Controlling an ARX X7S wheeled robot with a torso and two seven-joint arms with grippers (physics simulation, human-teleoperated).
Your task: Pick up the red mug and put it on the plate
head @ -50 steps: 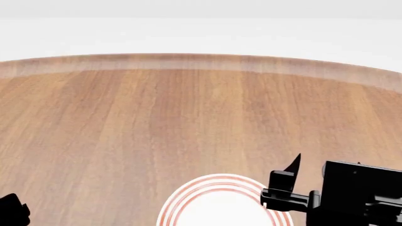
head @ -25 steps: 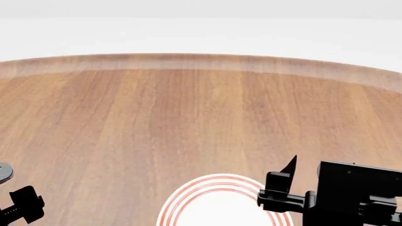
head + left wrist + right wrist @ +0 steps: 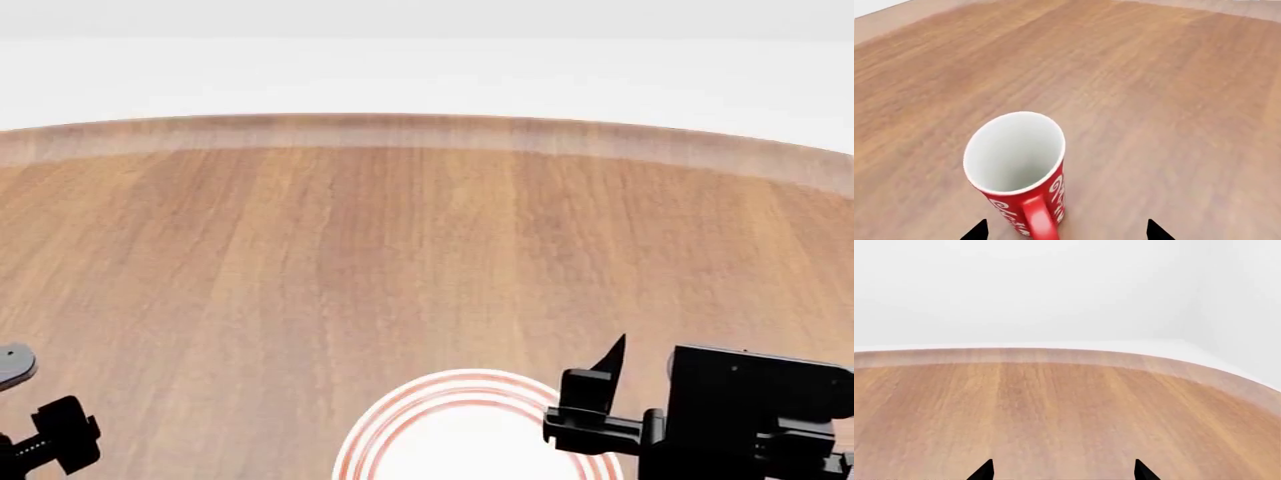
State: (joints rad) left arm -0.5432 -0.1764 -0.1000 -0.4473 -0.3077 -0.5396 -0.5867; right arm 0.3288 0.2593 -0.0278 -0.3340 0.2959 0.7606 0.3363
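On the grained wood table (image 3: 1174, 100) stands the glossy red mug (image 3: 1021, 170) — cylindrical, white inside — between the left gripper's (image 3: 1067, 231) wide-spread tips; right gripper (image 3: 1062, 471) wide too, near the ringed plate (image 3: 400, 425).

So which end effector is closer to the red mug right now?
Left. The left end effector has the red mug right in front of its open fingertips. The right end effector faces bare table, no mug in its view.

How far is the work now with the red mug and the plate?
Nothing is finished yet. The red mug stands upright on the wooden table, not on the plate, which shows no mug on its visible part. In hand: the left hand is open, its fingertips on either side of the mug near its handle, not gripping. Left to do: grasp, lift, carry and set down.
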